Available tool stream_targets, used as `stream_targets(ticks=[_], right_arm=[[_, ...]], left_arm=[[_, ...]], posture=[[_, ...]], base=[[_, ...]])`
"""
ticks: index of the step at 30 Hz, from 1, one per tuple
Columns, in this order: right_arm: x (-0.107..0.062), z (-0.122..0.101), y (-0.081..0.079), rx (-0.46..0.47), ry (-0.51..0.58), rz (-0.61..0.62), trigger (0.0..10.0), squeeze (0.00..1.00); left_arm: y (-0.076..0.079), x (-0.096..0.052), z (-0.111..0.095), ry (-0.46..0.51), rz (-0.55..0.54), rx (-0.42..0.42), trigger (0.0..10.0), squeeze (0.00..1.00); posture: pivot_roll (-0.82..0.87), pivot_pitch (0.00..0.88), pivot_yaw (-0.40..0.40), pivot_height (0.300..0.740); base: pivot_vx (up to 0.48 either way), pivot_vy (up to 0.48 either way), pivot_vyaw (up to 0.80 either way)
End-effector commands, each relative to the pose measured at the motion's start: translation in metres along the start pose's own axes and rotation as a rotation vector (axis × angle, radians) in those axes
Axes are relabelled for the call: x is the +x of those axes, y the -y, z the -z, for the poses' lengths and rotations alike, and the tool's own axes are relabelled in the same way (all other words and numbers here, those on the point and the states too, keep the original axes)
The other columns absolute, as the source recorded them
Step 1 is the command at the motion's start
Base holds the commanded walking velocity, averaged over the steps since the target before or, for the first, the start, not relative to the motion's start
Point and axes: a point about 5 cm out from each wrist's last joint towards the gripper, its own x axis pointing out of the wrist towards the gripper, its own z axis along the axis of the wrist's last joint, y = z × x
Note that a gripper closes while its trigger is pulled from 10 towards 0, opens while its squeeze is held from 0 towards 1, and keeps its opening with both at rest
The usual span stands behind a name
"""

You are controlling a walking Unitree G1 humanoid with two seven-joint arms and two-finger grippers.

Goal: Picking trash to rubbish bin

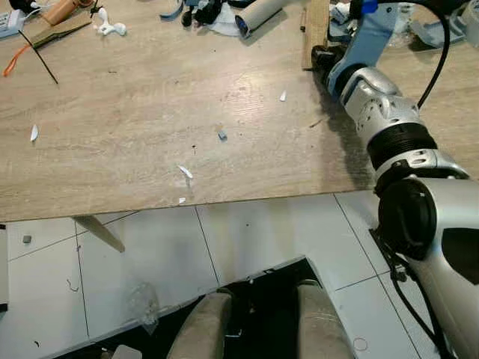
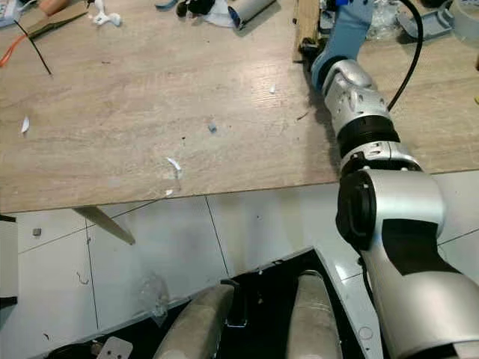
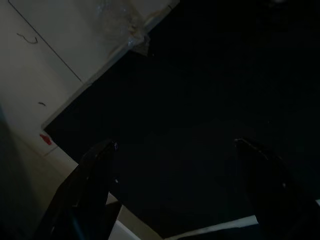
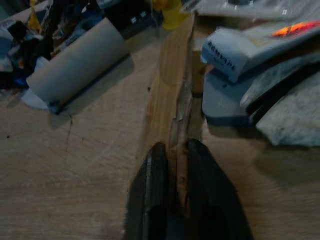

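A long cardboard strip [image 1: 316, 26] lies at the far right of the wooden table [image 1: 150, 112]. My right arm reaches across the table to it, and my right gripper [image 4: 174, 147] is shut on the near end of the cardboard strip [image 4: 172, 90], which stands on edge between the two fingers. Small white scraps lie on the table [image 1: 283, 96]: one near the front edge [image 1: 185, 172], one at the left [image 1: 34, 132], one by the arm. My left gripper [image 3: 175, 145] hangs open in the dark, low over the floor, holding nothing.
A cardboard tube [image 1: 258, 13], tools and blue-and-white packets [image 4: 235, 50] crowd the table's far edge. A crumpled clear plastic piece [image 1: 142, 303] lies on the white tiled floor [image 1: 262, 232] in front of the table, near my legs.
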Motion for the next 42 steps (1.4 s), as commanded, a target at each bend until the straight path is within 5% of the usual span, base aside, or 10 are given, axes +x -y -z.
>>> stream_targets(ticks=[1,12,17,21,22,23,25,32,34,42], right_arm=[[-0.001,0.017,0.003,0.018,-0.09,0.022,0.0,0.0],[-0.001,-0.005,-0.019,0.144,0.099,-0.22,0.0,0.0],[-0.017,-0.013,-0.055,0.352,0.292,-0.673,0.0,0.0],[-0.029,-0.005,-0.068,0.463,0.308,-0.831,0.1,0.0],[-0.034,0.0,-0.073,0.486,0.296,-0.89,5.9,0.0],[-0.037,0.007,-0.078,0.497,0.282,-0.932,10.0,0.0],[-0.039,0.01,-0.08,0.499,0.273,-0.952,10.0,0.0],[-0.11,0.092,-0.136,0.396,-0.004,-1.416,10.0,0.0],[-0.12,0.126,-0.149,0.252,-0.146,-1.428,10.0,0.0],[-0.139,0.16,-0.159,0.096,-0.318,-1.478,10.0,0.0]], left_arm=[[-0.002,-0.005,0.013,-0.056,-0.002,0.001,10.0,0.0],[0.0,0.003,0.0,-0.042,-0.01,-0.015,10.0,0.0],[0.0,0.011,-0.011,-0.058,-0.035,-0.053,10.0,0.0],[-0.002,0.014,-0.015,-0.074,-0.065,-0.094,10.0,0.0],[-0.003,0.015,-0.016,-0.079,-0.081,-0.115,10.0,0.0],[-0.004,0.016,-0.018,-0.082,-0.094,-0.133,10.0,0.0],[-0.005,0.016,-0.019,-0.083,-0.101,-0.142,10.0,0.0],[-0.03,0.019,-0.028,-0.075,-0.263,-0.388,10.0,0.0],[-0.041,0.019,-0.033,-0.055,-0.321,-0.478,10.0,0.0],[-0.057,0.018,-0.038,-0.092,-0.431,-0.365,10.0,0.0]], posture=[[0.04,0.367,0.18,0.74],[0.03,0.319,0.156,0.74],[0.0,0.235,0.118,0.74],[0.0,0.189,0.098,0.74],[0.0,0.176,0.092,0.74],[0.0,0.155,0.081,0.74],[0.0,0.155,0.081,0.74],[0.0,0.078,0.041,0.74],[0.0,0.058,0.034,0.74],[0.01,0.03,0.008,0.74]], base=[[0.0,0.0,0.0],[0.0,0.0,0.0],[0.0,0.0,0.0],[0.0,0.0,0.0],[0.0,0.0,0.0],[0.0,0.0,0.0],[0.0,0.0,0.0],[0.0,0.0,0.0],[0.0,0.0,0.0],[0.0,0.0,0.0]])
